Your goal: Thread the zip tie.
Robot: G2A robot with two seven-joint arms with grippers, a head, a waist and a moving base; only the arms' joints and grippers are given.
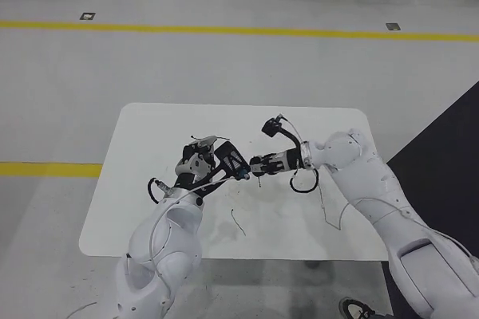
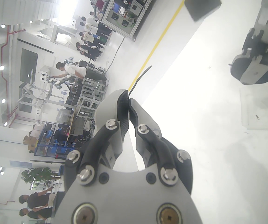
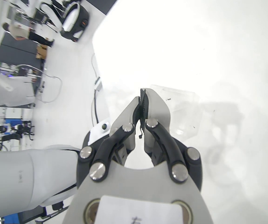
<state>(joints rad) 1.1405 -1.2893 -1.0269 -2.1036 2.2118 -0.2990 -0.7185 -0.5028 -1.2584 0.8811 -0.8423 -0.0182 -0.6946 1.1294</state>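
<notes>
Two grippers were close together over the centre of one white table [image 1: 144, 151]. The left gripper [image 2: 128, 97] was fully closed, pinching a black zip tie [image 2: 140, 78] whose tail stuck out free beyond its tips. The right gripper [image 3: 141, 97] was closed too, nipping a thin black strip [image 3: 139, 130] between its pads; whether that was the same tie could not be told. One more dark strand [image 1: 237, 222] lay loose on the table, lower centre of the top view. A white label [image 3: 140, 208] on the right gripper's base carried print cut off at the edge.
</notes>
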